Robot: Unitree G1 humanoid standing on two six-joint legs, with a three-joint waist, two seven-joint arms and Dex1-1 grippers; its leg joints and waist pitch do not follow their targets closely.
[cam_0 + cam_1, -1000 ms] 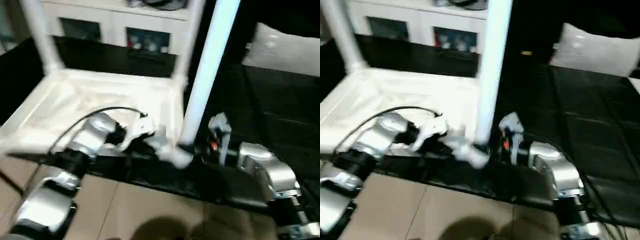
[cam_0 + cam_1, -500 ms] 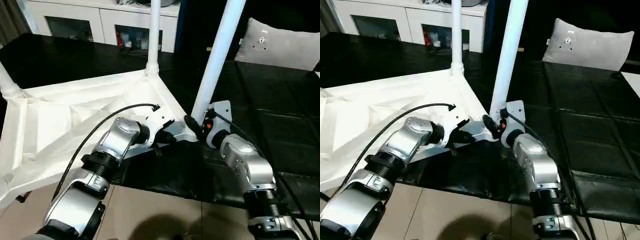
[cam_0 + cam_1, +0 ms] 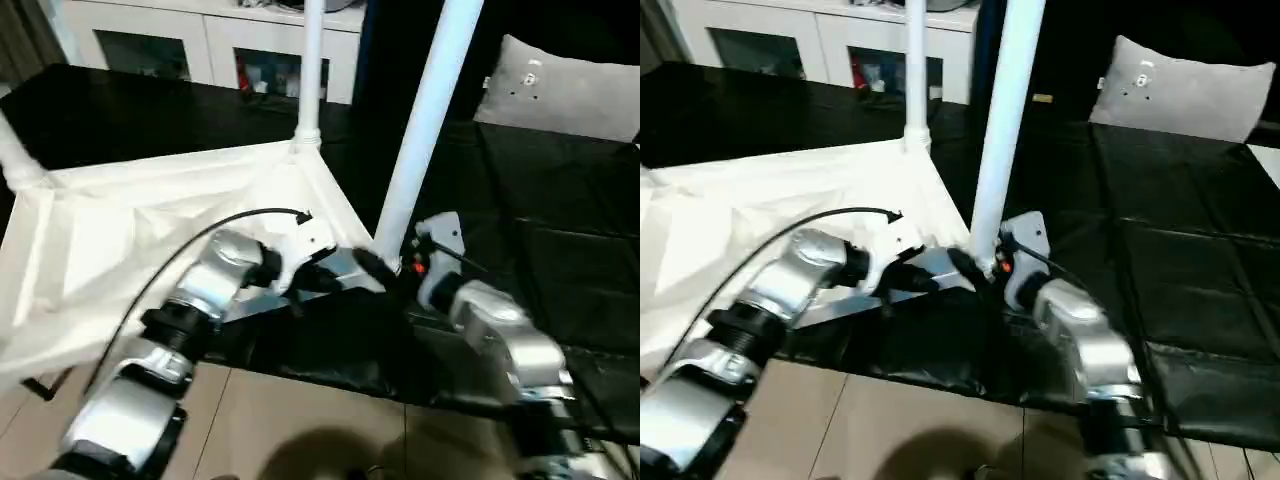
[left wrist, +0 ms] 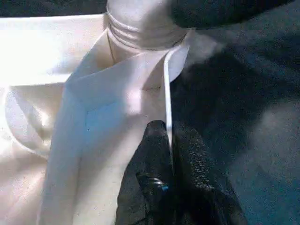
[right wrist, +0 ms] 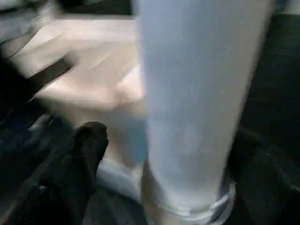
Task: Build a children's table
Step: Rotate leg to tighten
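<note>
The children's table lies upside down: its white top (image 3: pixel 130 230) rests ribbed side up on a black surface. Three white legs stand in corner sockets: a near one (image 3: pixel 425 130), a far one (image 3: pixel 311 70) and one at the left edge (image 3: pixel 15 155). My left gripper (image 4: pixel 168 140) is shut on the top's thin rim (image 4: pixel 166 93), just short of the near leg's socket (image 4: pixel 140 23). My right gripper (image 3: pixel 385 268) stands open around the near leg's base (image 5: pixel 197 93); one black finger (image 5: pixel 89 145) is apart from it.
A white cabinet with glass doors (image 3: pixel 200 45) lines the back wall. A grey-white pillow (image 3: pixel 560 90) lies at the back right on the black surface (image 3: pixel 560 250). Tan floor (image 3: pixel 300 420) runs along the near edge. A black cable (image 3: pixel 230 225) arcs over my left forearm.
The head camera has shifted. My right gripper's fingers have spread away from the near leg's base. My left gripper keeps its pinch on the rim.
</note>
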